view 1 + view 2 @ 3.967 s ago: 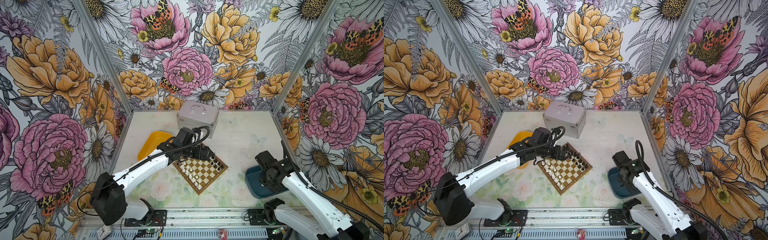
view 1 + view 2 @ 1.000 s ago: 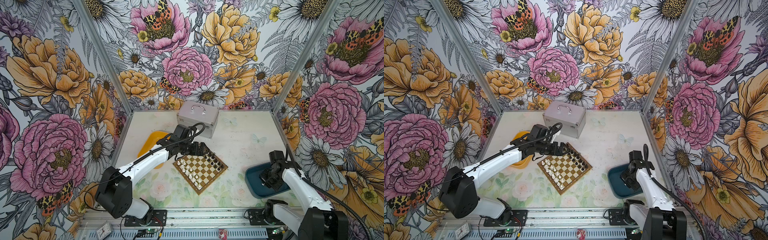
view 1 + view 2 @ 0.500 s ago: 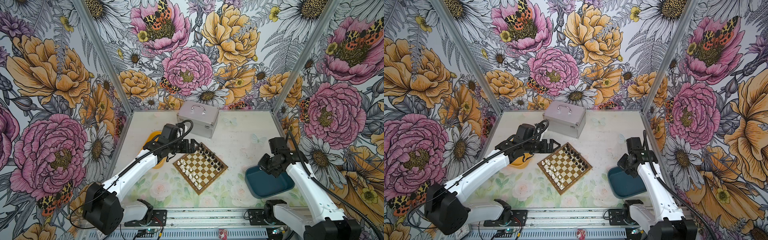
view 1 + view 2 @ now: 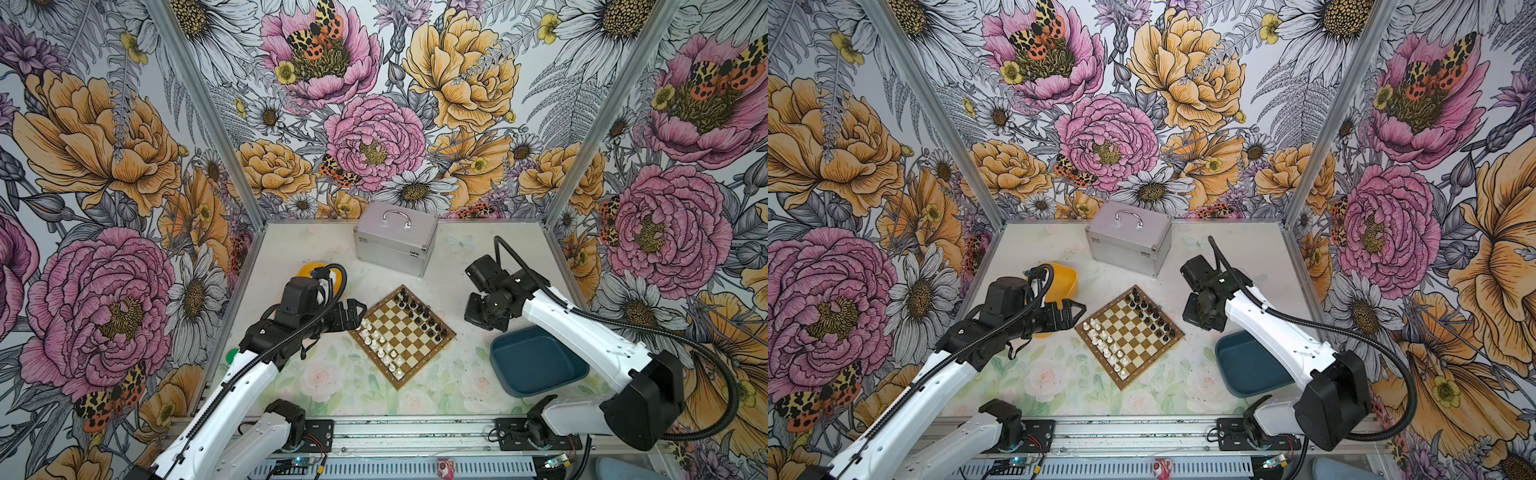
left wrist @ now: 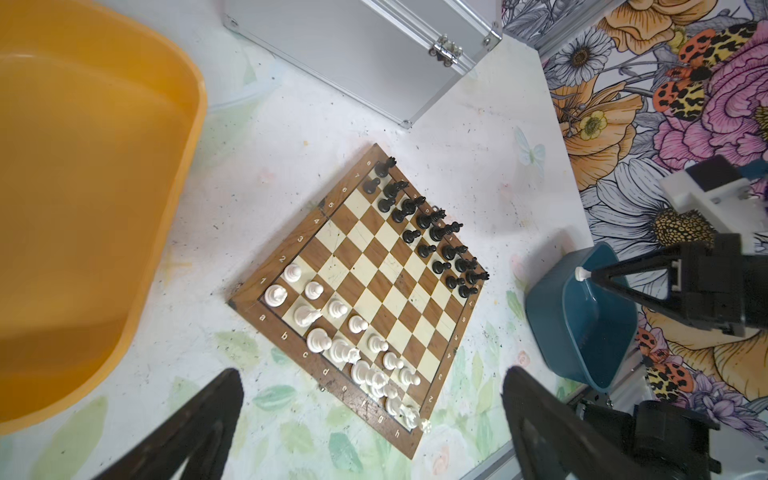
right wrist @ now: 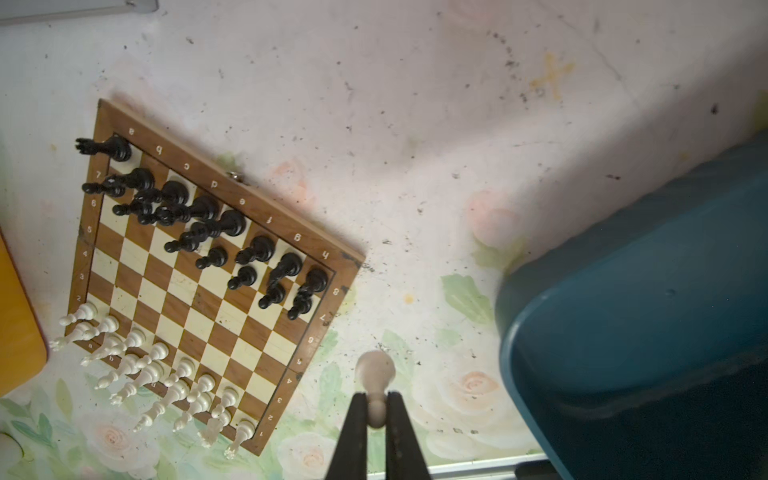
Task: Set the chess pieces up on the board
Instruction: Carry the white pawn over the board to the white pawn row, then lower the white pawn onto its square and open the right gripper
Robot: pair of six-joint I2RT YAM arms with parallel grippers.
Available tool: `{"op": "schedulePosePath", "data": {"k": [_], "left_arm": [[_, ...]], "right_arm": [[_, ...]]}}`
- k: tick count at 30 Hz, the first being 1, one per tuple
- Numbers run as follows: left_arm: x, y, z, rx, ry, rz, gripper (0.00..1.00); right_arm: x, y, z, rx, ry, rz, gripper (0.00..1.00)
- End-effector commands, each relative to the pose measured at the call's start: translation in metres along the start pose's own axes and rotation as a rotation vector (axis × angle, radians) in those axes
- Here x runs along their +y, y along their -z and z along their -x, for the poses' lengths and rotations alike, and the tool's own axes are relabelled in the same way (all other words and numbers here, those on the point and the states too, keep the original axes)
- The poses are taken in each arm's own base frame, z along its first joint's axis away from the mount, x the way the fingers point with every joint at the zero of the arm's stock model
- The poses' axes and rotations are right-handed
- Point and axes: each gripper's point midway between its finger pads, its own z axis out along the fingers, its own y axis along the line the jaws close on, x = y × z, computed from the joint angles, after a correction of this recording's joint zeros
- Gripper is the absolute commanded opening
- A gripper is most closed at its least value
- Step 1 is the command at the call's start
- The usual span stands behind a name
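we are holding a white pawn [image 6: 376, 372] in the right jaws, which are pinched tight on its slim end with only their tips, above the bare desk [image 4: 457, 270] between the board [image 4: 401, 334] and the teal tray [image 4: 536, 361] sitting toward the desk's right edge. the left jaws are standing wide apart and carrying nothing, hanging just beside the board's left corner, in front of the yellow tray [image 4: 1065, 282] by the desk's left edge. the board is lying mid-desk, turned cornerwise, with the black pieces [image 4: 422, 311] lining its far-right side and the white pieces [image 4: 380, 347] crowding its near-left side. we are judging that one pawn square by the board's nearest corner is waiting to be filled. the danger is lying in that crowding: the white pieces are standing shoulder to shoulder, so jaws coming down could be tipping a neighbour. so slight a grip could be letting the pawn swivel and land tilted or off its square. the left jaws, being so close, could also be nudging the board.
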Motion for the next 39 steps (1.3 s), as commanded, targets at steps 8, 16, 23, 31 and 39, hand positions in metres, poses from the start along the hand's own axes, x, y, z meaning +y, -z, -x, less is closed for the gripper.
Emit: {"op": "schedulePosePath", "data": {"k": [8,16,23,31,39], "left_arm": [[0.009,0.04,-0.012,-0.065,0.167,0.033,0.99],[0.023,0.06,-0.029,-0.106,0.293,0.068,0.99],[0.023,0.074,-0.031,-0.105,0.289,0.079,0.99],[0.019,0.076,-0.026,-0.097,0.265,0.085,0.99],[0.018,0.071,-0.021,-0.076,0.223,0.102,0.99]], "right_arm": [[0.097,-0.036,-0.04,0.057,0.193,0.059,0.08],[0.124,-0.059,-0.069,0.111,0.296,0.054,0.07],[0.122,-0.075,-0.093,0.14,0.336,0.032,0.07],[0.122,-0.083,-0.117,0.165,0.381,0.009,0.07],[0.113,-0.083,-0.125,0.168,0.373,-0.008,0.07]]}}
